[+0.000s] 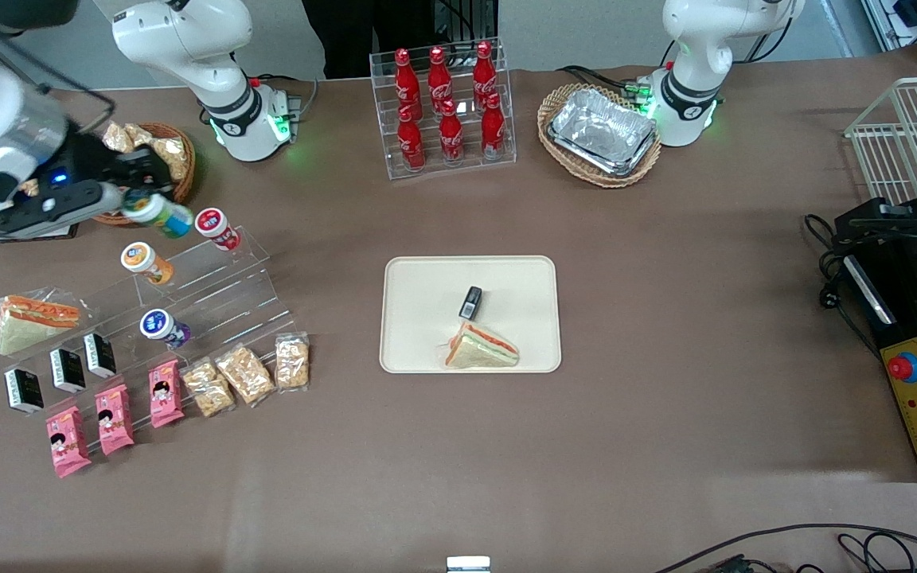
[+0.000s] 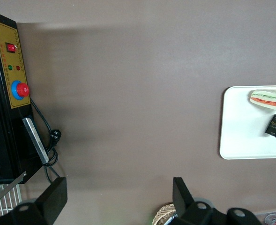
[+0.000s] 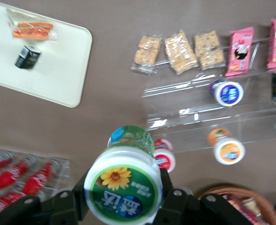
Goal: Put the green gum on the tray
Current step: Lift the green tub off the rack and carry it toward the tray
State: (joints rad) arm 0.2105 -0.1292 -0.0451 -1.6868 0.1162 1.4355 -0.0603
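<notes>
Item: green gum [image 1: 158, 215], held clamped in the tool [image 1: 134, 208], lifted clear above the top step of the acrylic riser [image 1: 212, 286], beside the red-lidded bottle [image 1: 215, 227]. In the wrist view the fingers flanked the bottle just below its lid [image 3: 123, 190].

Destination: tray [image 1: 419, 278], well apart toward mid-table [image 1: 665, 318]; it carried a sandwich [image 1: 481, 348] and a small black box [image 1: 470, 302].

Handling judgement: keep the height until past the riser's edge and the red-lidded bottle; cross the bare table; set down on the tray's open corner farthest from the sandwich, inside the rim.

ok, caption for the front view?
Gripper holds the green gum above the clear rack, away from the tray.
</notes>
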